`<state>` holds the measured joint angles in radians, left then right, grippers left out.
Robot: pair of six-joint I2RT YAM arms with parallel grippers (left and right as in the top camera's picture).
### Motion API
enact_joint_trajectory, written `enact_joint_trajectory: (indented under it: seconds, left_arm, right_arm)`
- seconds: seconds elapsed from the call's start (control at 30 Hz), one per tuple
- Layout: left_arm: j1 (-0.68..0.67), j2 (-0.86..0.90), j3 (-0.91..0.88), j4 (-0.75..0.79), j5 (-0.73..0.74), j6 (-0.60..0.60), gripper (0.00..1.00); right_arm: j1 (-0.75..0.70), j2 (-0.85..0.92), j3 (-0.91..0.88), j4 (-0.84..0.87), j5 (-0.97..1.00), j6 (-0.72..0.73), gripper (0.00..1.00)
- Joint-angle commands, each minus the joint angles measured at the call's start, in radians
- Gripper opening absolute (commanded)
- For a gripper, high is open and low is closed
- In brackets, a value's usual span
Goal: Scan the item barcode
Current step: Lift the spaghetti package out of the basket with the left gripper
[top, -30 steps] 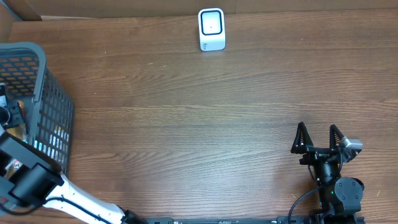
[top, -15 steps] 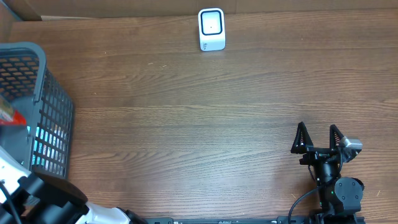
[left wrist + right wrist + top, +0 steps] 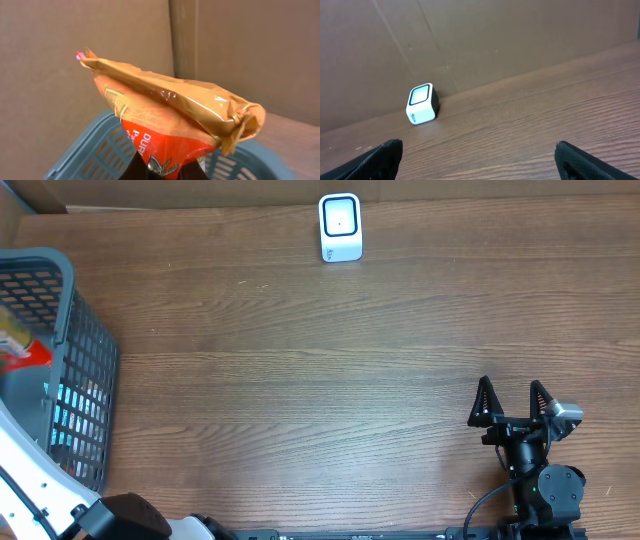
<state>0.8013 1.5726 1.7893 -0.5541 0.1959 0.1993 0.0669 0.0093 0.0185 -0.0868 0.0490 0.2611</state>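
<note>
My left pincer [image 3: 162,173] is pinched shut on the bag [image 3: 170,117], gripping it at its bottom end. Only the pincer's dark tips show, at the low edge of the wrist view. The bag stands up out of the pincer and leans over to the right. It is red near the pincer and orange higher up, shiny and crinkled, with a sealed edge along the top. I can read the letters "DUR" on the red part.

The basket [image 3: 82,157] is under and behind the bag. From above, I see the bag [image 3: 18,345] over the basket [image 3: 70,300], at the left edge of the worktop [image 3: 300,380].

The scanner [image 3: 340,227] stands at the far edge of the worktop, well apart from the bag.

My right pincer [image 3: 513,408] is on the near right side. It is spread wide and holds nothing. It points toward the scanner [image 3: 422,104].
</note>
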Motion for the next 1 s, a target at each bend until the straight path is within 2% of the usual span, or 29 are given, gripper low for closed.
enact_joint_trajectory:
  seconds: [0.0,0.47,0.67,0.83,0.97]
  left_arm:
    - [0.003,-0.038,0.026,0.024,0.011,-0.04,0.04]
    - [0.001,-0.038,0.026,0.036,0.012,-0.043,0.04]
    - [-0.029,-0.066,0.028,0.111,-0.029,-0.042,0.04]
    - [-0.115,-0.121,0.071,0.151,-0.06,0.016,0.04]
    - [-0.254,-0.156,0.127,0.14,-0.094,0.069,0.04]
  right_arm:
    - [0.004,-0.005,-0.01,0.006,-0.002,-0.003,1.0]
    - [0.004,-0.005,-0.01,0.006,-0.002,-0.003,1.0]
    - [0.004,-0.005,-0.01,0.006,-0.002,-0.003,1.0]
    - [0.004,-0.005,-0.01,0.006,-0.002,-0.003,1.0]
    - [0.004,-0.005,-0.01,0.006,-0.002,-0.003,1.0]
